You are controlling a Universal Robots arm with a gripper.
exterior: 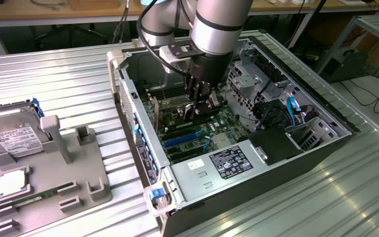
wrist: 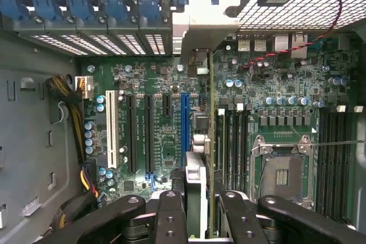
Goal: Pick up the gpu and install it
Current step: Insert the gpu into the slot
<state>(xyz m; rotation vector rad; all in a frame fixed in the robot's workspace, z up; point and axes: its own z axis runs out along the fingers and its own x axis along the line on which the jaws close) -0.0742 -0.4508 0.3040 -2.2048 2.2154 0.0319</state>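
Note:
My gripper (exterior: 199, 106) reaches down into the open computer case (exterior: 132, 106) and is shut on the gpu (exterior: 175, 104). I hold the card upright on its edge above the motherboard (exterior: 206, 131). In the wrist view the gpu (wrist: 196, 175) runs edge-on between my two black fingers (wrist: 170, 215), with its green board on one side and its silver end bracket (wrist: 203, 27) against the case's rear slot openings. The card stands right beside the long blue slot (wrist: 185, 124). Whether its lower edge sits in a slot is hidden.
RAM slots (wrist: 234, 135) and the bare CPU socket (wrist: 283, 175) lie close beside the card. The power supply (exterior: 229, 163) lies along the case's near side and the drive cage is at its far right. On the exterior view's left, a grey fixture (exterior: 77, 163) holds a hard drive (exterior: 15, 136) and a RAM stick (exterior: 41, 195).

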